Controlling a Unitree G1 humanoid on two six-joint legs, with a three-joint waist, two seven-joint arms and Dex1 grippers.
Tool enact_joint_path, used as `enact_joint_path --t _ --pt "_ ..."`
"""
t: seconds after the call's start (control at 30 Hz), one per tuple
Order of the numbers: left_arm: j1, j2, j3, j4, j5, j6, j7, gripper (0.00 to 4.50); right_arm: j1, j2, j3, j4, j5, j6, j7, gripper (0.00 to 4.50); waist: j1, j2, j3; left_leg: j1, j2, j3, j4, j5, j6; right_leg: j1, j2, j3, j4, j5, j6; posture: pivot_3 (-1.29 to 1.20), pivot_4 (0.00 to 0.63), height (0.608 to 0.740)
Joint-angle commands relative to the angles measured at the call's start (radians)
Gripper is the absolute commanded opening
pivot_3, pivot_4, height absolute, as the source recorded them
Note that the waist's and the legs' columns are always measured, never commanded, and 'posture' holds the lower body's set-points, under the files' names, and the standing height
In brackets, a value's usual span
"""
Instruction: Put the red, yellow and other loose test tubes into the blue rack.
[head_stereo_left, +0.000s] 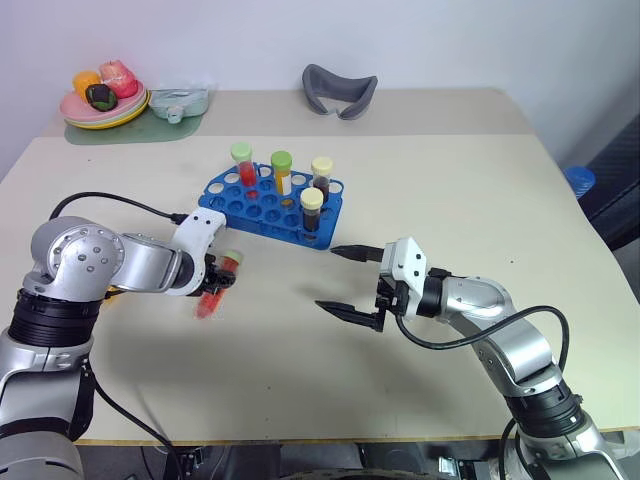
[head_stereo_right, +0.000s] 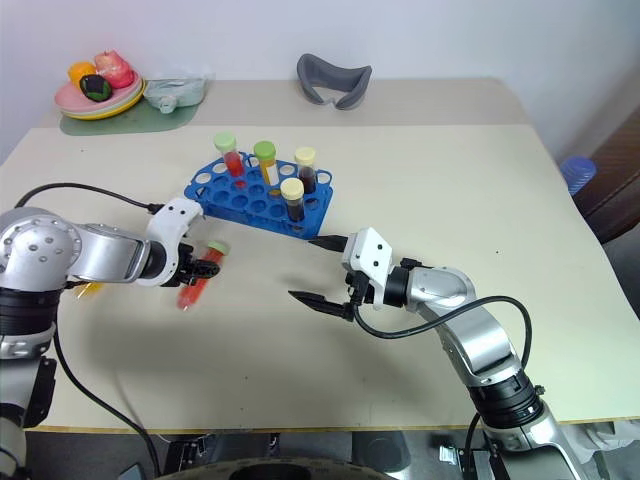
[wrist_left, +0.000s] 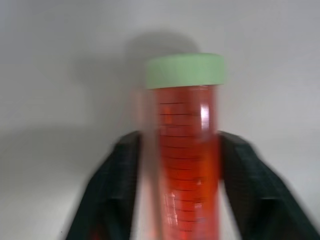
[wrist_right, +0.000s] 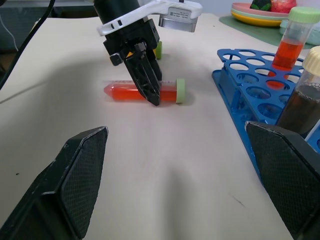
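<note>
One red test tube (wrist_right: 142, 92) lies on the surface (head_stereo_left: 450, 200), the left tool (wrist_right: 150, 87) clenched around it; right tool (head_stereo_left: 350, 282) released. Next: lift toward the blue rack (head_stereo_left: 255, 205) at one o'clock.

Bright blue rack (head_stereo_left: 262, 205) on a cream tabletop (head_stereo_left: 450, 190); red-filled tube (wrist_right: 142, 92), pale green cap, between the left hand's (wrist_right: 148, 82) black fingers.

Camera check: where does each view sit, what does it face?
Head stereo pair: looks forward and down over the table, the blue rack and both arms.
Left wrist: looks along its own left gripper at the red tube between its jaws.
Right wrist: sits low, looks across the table past the open right gripper.
Shared: the right wrist and head views show the left gripper, red tube and rack.
</note>
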Motion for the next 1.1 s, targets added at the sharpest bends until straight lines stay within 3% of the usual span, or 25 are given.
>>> enact_joint_path --t 0.03,0.07,0.23,0.4,0.5,0.6,0.67,0.83,1.1 --pt "-0.008 0.02 -0.002 -0.007 -0.031 0.008 0.024 2.33 -0.004 0.009 0.003 -0.042 -0.001 -0.02 -0.001 4.5 -0.001 0.0 0.0 0.0 0.0 0.0 0.0 0.0 0.0 0.0 0.0 0.0 0.0 0.0 0.0 0.0 0.15 0.74" --pt "-0.008 0.021 -0.002 -0.007 -0.036 0.008 0.03 2.33 -0.004 0.009 0.003 -0.041 -0.001 -0.021 -0.001 4.5 -0.001 0.0 0.0 0.0 0.0 0.0 0.0 0.0 0.0 0.0 0.0 0.0 0.0 0.0 0.0 0.0 0.15 0.74" --pt "-0.01 0.027 0.005 -0.012 -0.045 0.008 0.059 0.82 -0.014 0.015 0.005 -0.035 -0.004 -0.021 -0.003 4.5 0.0 0.0 0.0 0.0 0.0 0.0 0.0 0.0 0.0 0.0 0.0 0.0 0.0 0.0 0.0 0.0 0.15 0.74" --pt "-0.026 0.035 0.019 -0.02 -0.034 0.008 0.079 0.82 -0.013 0.015 0.0 -0.038 -0.006 -0.019 -0.002 4.5 0.0 0.0 0.0 0.0 0.0 0.0 0.0 0.0 -0.001 0.0 0.0 0.0 0.0 0.0 0.0 0.0 0.15 0.74" --pt "-0.056 0.031 0.083 -0.114 0.048 -0.009 0.057 0.82 -0.011 0.008 -0.007 -0.042 -0.004 -0.014 -0.001 4.5 0.001 0.0 0.0 0.0 0.0 0.0 0.0 0.001 -0.002 0.0 0.0 0.0 0.0 0.0 0.0 0.0 0.15 0.74" --pt "-0.046 0.093 0.086 -0.272 0.164 -0.136 -0.038 0.82 -0.008 0.001 -0.017 -0.047 0.0 -0.008 -0.001 4.5 -0.001 0.0 0.0 0.0 0.0 0.0 0.0 0.002 -0.003 -0.001 0.0 0.0 0.0 0.0 0.0 0.0 0.15 0.74" --pt "0.0 0.084 0.15 -0.358 0.251 -0.343 -0.157 0.82 -0.017 0.008 -0.028 -0.04 0.001 -0.002 -0.017 4.5 0.001 0.0 0.0 0.0 0.0 0.001 -0.001 0.003 -0.005 -0.001 0.0 0.0 -0.001 0.0 0.0 0.0 0.15 0.74" --pt "0.184 -0.061 0.154 -0.43 0.532 -0.805 -0.303 0.82 -0.057 0.05 -0.059 -0.008 0.0 0.018 -0.088 4.5 0.001 0.001 -0.001 0.0 0.0 0.002 -0.001 0.004 -0.007 0.0 0.0 0.0 -0.001 0.0 -0.001 0.0 0.15 0.74" --pt "0.287 -0.317 0.047 -0.238 0.905 -1.272 -0.369 0.82 -0.011 0.048 -0.104 -0.018 0.001 0.037 -0.139 4.5 0.005 0.0 0.0 -0.001 0.0 0.001 -0.001 0.003 -0.005 0.0 -0.001 0.0 -0.002 0.0 0.0 0.0 0.15 0.74"
